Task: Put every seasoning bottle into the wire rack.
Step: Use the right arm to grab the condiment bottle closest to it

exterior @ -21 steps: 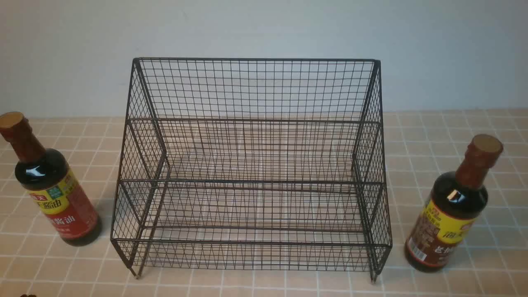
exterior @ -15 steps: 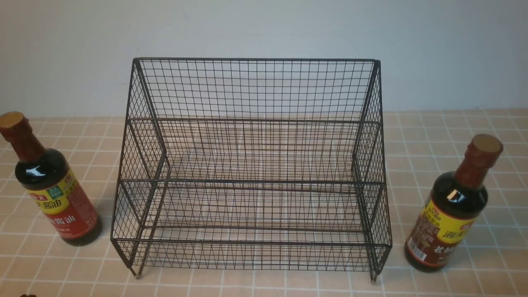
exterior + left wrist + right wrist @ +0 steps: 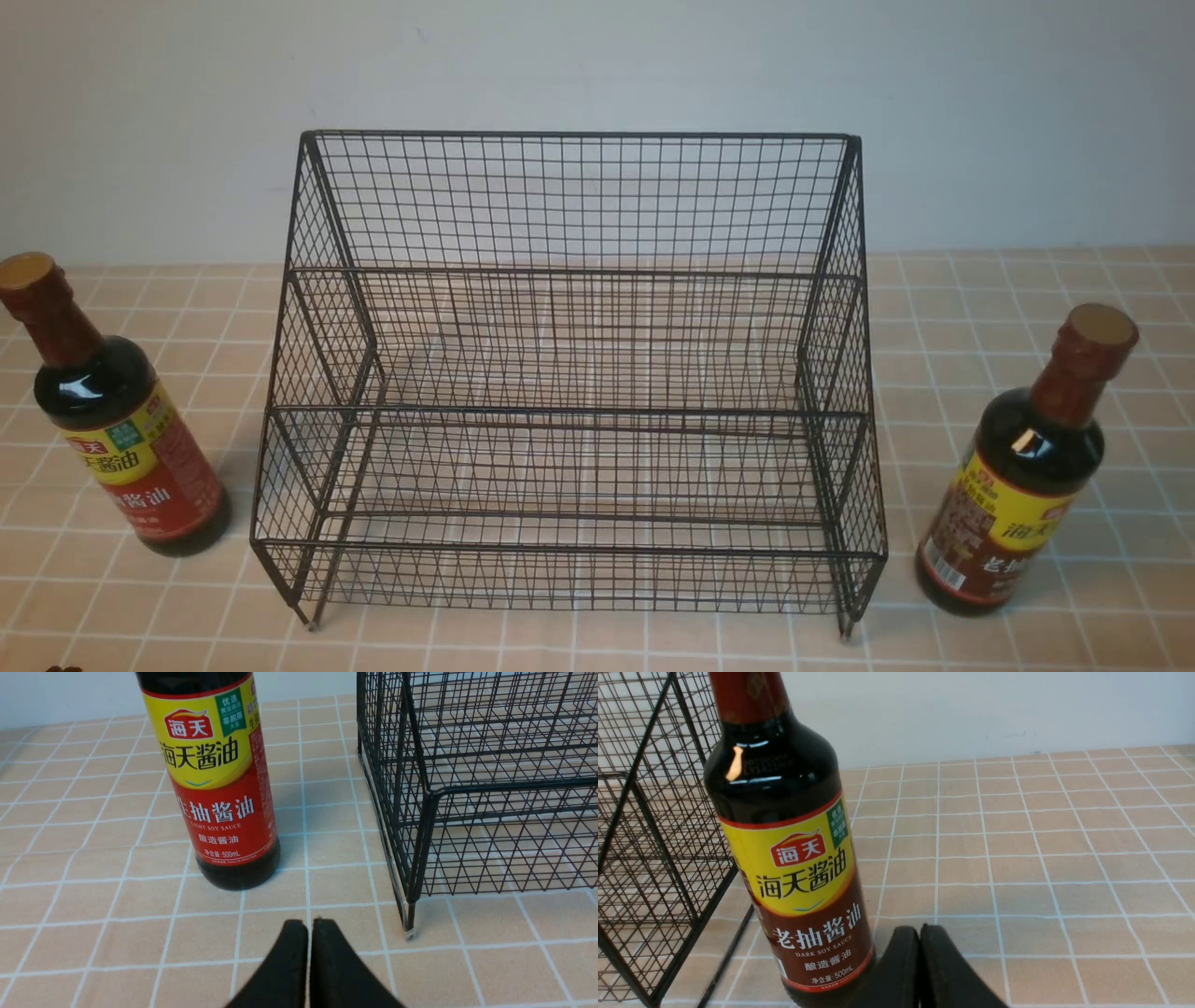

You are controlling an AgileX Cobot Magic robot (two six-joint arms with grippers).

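Note:
The black wire rack stands empty in the middle of the tiled table. To its left stands the red-labelled seasoning bottle, upright, and it fills the left wrist view as bottle beside the rack's corner. To the rack's right stands the brown-labelled bottle, upright, close up in the right wrist view as bottle. My left gripper is shut and empty, a little short of the red bottle. My right gripper is shut and empty, just beside the brown bottle's base. Neither arm shows in the front view.
A plain white wall rises right behind the rack. The tan tiled tabletop runs out to both sides of the bottles. The rack's short foot stands near my left gripper.

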